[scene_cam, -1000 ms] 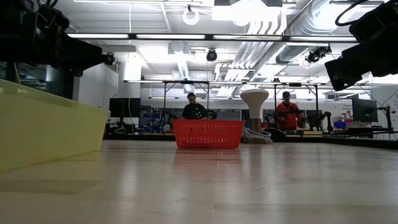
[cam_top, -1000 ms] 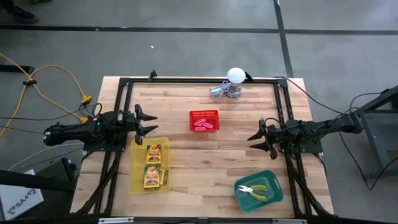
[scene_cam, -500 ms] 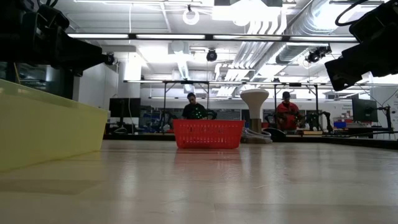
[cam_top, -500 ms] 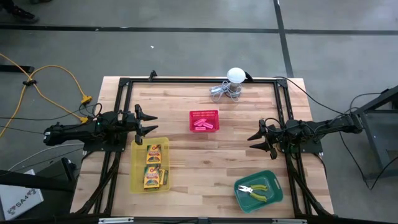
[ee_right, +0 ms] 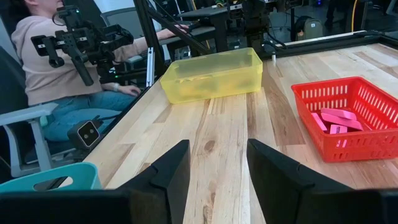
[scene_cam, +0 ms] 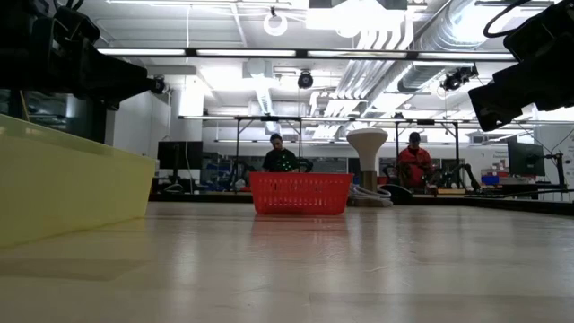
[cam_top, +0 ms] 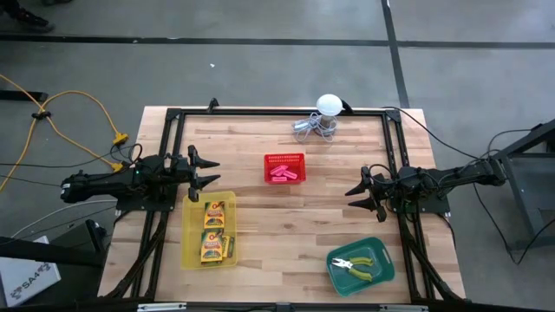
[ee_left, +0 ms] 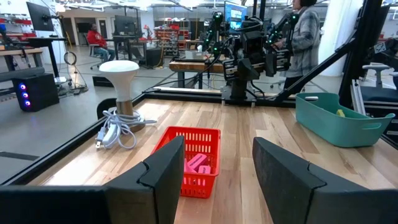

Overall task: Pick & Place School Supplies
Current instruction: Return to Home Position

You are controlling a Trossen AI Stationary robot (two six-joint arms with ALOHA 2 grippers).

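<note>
From above, both arms lie at the sides of the wooden tabletop (cam_top: 286, 225). The left hand (cam_top: 206, 172) hangs just beside the translucent yellow plastic tray (cam_top: 187, 238), and the right hand (cam_top: 355, 198) is over the opposite side. Both are spread and hold nothing. The small yellow-and-green crayon boxes (cam_top: 212, 227) lie in that yellow tray. The tiny pink eraser blocks (cam_top: 285, 173) are in the red mesh basket (cam_top: 284, 157) at centre. The small pliers with yellow-green handles (cam_top: 359, 264) are in the teal plastic tray (cam_top: 387, 270) on the right arm's side. Only the white lamp with its coiled cord stands loose on the wood.

The level view gives you only the walls of the basket and the yellow tray, with their contents hidden.

Through the left wrist camera, the erasers sit heaped in the basket between the spread fingers (ee_left: 161, 180). They look light and rubbery, probably grippy, so pinch one across its narrow sides.

The right wrist camera shows the same heap, with the yellow tray beyond it. I judge the card boxes light and crushable, so close gently across the narrow width. The pliers are likely the heaviest and stiffest item. Take both handles together near the pivot so they cannot swing apart.
</note>
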